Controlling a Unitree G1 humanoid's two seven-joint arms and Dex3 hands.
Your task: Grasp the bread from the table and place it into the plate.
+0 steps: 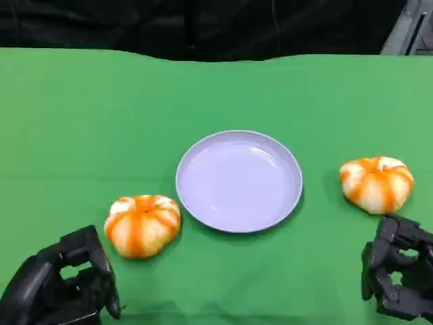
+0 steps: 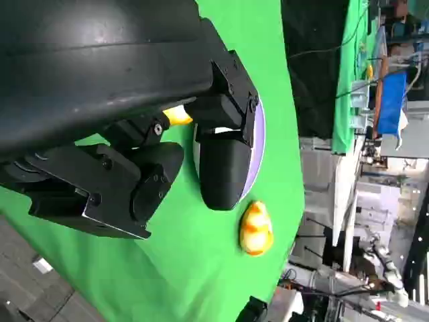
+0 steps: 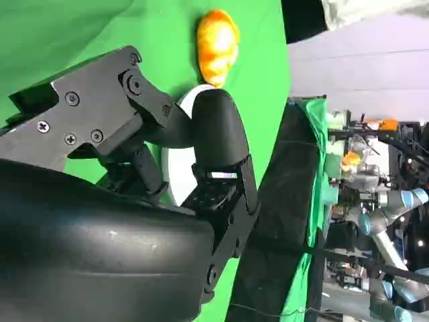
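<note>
Green cloth (image 1: 81,122), dark backdrop. Plate (image 1: 239,180) at ctr, bare. Bread L (image 1: 142,225), bread R (image 1: 376,183), both beside plate, untouched. L hand (image 1: 64,288), R hand (image 1: 399,274) held nothing, fingers nearly shut. Step: pre-grasp; next needs reach to a bread.

Spread beneath the left hand (image 1: 59,284) and the right hand (image 1: 399,277): a green cloth (image 1: 81,108), running well ahead of the fingertips to a black curtain (image 1: 203,27). Far beyond the right hand, another green-covered table (image 3: 320,161) with small clutter. Far beyond the left, a blue panel (image 2: 391,100).
</note>
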